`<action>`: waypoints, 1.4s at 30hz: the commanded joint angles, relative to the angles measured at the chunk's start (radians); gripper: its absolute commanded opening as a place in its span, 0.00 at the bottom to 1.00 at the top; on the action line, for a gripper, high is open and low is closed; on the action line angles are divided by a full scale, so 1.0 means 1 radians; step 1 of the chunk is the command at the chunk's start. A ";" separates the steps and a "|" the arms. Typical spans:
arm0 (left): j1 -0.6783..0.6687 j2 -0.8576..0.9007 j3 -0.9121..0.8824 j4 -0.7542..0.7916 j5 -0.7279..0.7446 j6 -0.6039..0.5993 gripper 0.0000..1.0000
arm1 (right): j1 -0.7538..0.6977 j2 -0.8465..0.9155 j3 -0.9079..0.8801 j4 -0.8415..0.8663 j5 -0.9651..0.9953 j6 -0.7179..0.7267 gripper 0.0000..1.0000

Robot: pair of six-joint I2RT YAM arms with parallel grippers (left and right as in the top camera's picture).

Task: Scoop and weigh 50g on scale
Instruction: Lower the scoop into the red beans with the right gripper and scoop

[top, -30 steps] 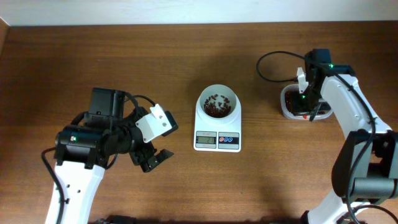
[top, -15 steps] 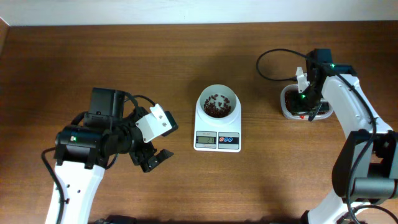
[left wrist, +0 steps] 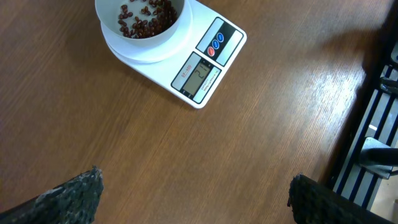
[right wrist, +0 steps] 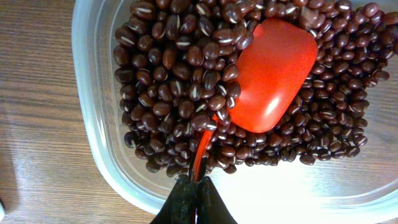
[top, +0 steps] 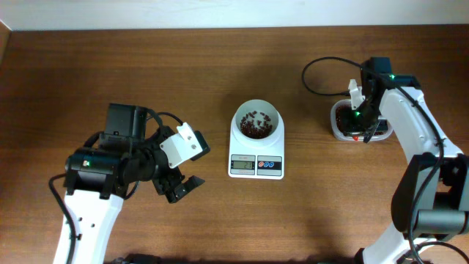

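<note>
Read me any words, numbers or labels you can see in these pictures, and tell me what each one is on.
Nothing can be quoted; no text reads clearly.
Display on the scale: dark digits show, too blurred to read.
Red and blue buttons: any marks are too small to read.
Tub and scoop: no lettering visible.
</note>
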 commanded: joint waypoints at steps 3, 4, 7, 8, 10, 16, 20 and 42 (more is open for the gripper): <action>0.006 0.005 -0.003 0.002 0.018 0.019 0.99 | 0.020 0.035 -0.028 -0.061 -0.143 -0.018 0.04; 0.006 0.005 -0.003 0.002 0.018 0.019 0.99 | 0.020 0.035 -0.028 -0.061 -0.143 -0.018 0.04; 0.006 0.005 -0.003 0.002 0.018 0.019 0.99 | 0.020 0.035 -0.028 -0.064 -0.147 -0.018 0.04; 0.006 0.005 -0.003 0.002 0.018 0.019 0.99 | 0.020 0.035 -0.028 -0.066 -0.154 -0.018 0.04; 0.006 0.005 -0.003 0.002 0.018 0.019 0.99 | 0.020 0.035 -0.028 -0.064 -0.175 -0.018 0.04; 0.006 0.005 -0.003 0.002 0.018 0.019 0.99 | 0.020 0.035 -0.028 -0.062 -0.195 -0.018 0.04; 0.006 0.005 -0.003 0.002 0.018 0.019 0.99 | 0.019 0.035 -0.028 -0.068 -0.195 -0.017 0.04; 0.006 0.005 -0.003 0.002 0.018 0.019 0.99 | 0.005 0.035 -0.028 -0.091 -0.199 -0.018 0.04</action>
